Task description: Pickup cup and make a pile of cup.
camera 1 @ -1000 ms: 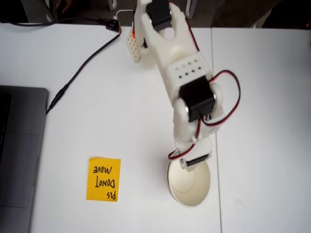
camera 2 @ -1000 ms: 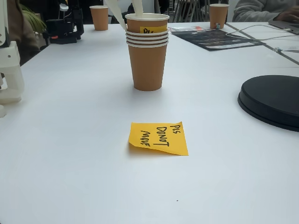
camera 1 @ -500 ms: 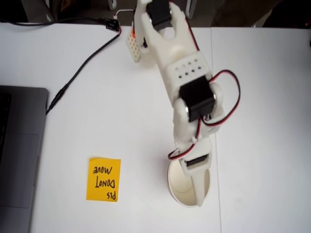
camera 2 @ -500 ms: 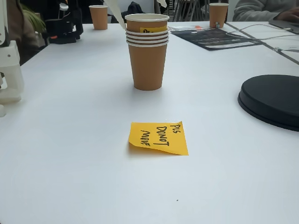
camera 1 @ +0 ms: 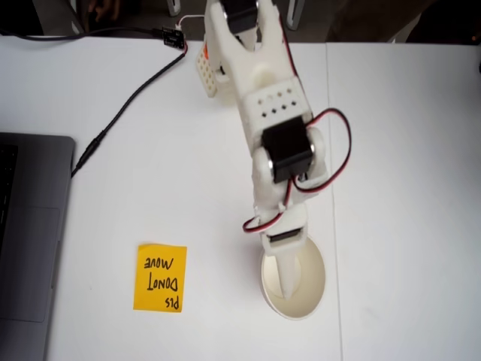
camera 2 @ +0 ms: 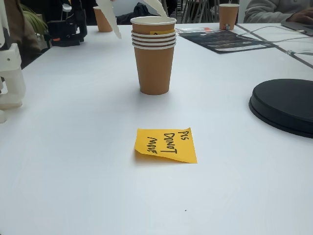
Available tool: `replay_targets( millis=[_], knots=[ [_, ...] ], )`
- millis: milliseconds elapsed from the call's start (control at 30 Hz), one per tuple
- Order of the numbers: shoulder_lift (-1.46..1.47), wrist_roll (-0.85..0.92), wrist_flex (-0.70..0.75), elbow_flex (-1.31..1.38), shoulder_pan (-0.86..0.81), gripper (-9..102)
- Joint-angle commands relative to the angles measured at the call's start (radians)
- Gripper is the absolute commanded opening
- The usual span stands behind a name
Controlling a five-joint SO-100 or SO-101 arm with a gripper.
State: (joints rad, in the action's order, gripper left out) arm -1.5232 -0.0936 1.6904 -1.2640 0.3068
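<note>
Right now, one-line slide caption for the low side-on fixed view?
Open end effector above stacked paper cups, orange sticky note in front on the white table.

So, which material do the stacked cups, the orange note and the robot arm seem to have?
The pile of cups looks like matte brown paper: rolled cream rims show stacked near the top. The sticky note is thin orange paper; one edge lifts slightly and it carries handwriting. The arm seems to be matte white plastic, probably printed, with black motor blocks and red and black wires.
</note>
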Motion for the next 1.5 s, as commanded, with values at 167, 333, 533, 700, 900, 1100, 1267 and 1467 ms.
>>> replay_targets(
  millis=[167,333,533,700,900,1100,1267,1467],
  knots=[
    [-0.146,-0.006,0.005,-0.003,-0.080,45],
    [-0.181,-0.006,0.005,-0.006,-0.143,45],
    [-0.235,-0.003,0.003,-0.098,-0.216,45],
    [-0.307,0.003,0.000,-0.199,-0.256,45],
    [-0.411,0.008,-0.097,-0.301,-0.264,45],
    [-0.494,0.011,-0.238,-0.431,-0.299,45],
    [-0.558,0.011,-0.284,-0.506,-0.299,45],
    [-0.601,0.011,-0.291,-0.568,-0.299,38]
  ],
)
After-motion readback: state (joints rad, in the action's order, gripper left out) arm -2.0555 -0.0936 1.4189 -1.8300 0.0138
